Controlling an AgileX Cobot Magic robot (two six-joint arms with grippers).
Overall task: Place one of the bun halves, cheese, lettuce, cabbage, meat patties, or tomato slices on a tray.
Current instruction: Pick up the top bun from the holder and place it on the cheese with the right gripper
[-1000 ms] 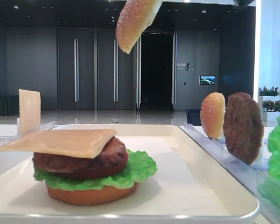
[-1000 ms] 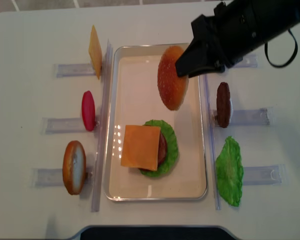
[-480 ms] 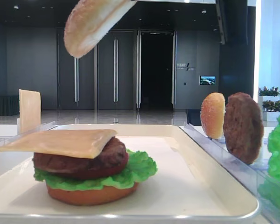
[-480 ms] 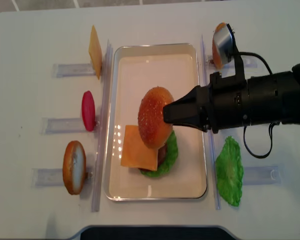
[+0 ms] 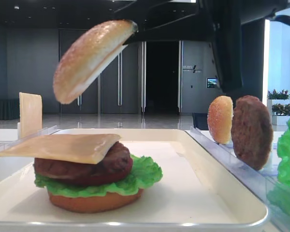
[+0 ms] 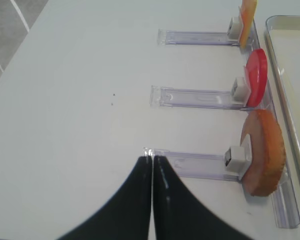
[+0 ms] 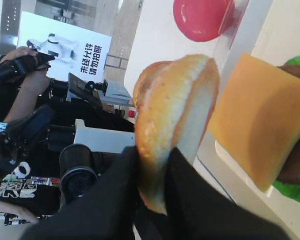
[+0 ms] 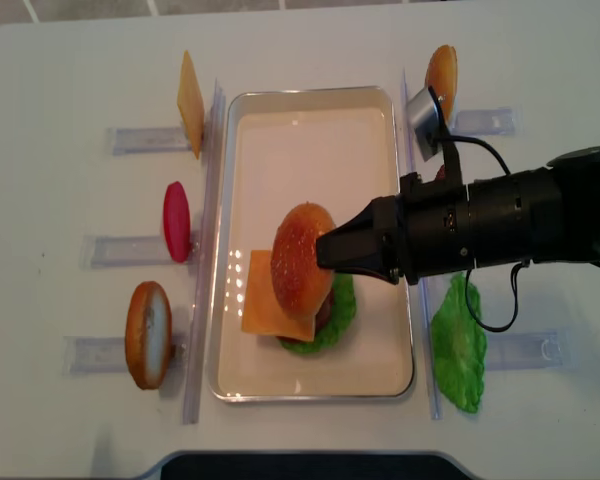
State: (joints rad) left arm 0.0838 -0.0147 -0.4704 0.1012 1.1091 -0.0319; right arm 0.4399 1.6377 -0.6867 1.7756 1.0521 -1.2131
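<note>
The right tool [image 8: 325, 252] is clenched on the rim of the bun top [image 8: 300, 260], holding it tilted in the air above the stack on the tray [image 8: 310, 110] — clear of the cheese [image 8: 265, 300], which lies over the meat patty [image 5: 87, 166], tomato, lettuce [image 5: 145, 174] and bun bottom [image 5: 94, 200]. The left tool [image 6: 152, 165] hovers over the bench [image 6: 65, 100], fingers pressed together and gripping nothing, near a clear rack [image 6: 190, 162].

1. Trays: one [image 8: 310, 95].
2. Bun pieces: four — held top [image 8: 300, 258], stack base [image 5: 94, 202], one on the left rack [image 8: 147, 334], one on the right rack [image 8: 441, 70].
3. Cheese slices: two [image 8: 276, 296] [image 8: 190, 102].
4. Meat patties: two [image 5: 82, 166] [image 5: 252, 131].
5. Lettuce leaves: two [image 8: 458, 345] [image 8: 340, 310].
6. Tomato slices visible: two [image 8: 176, 221].
</note>
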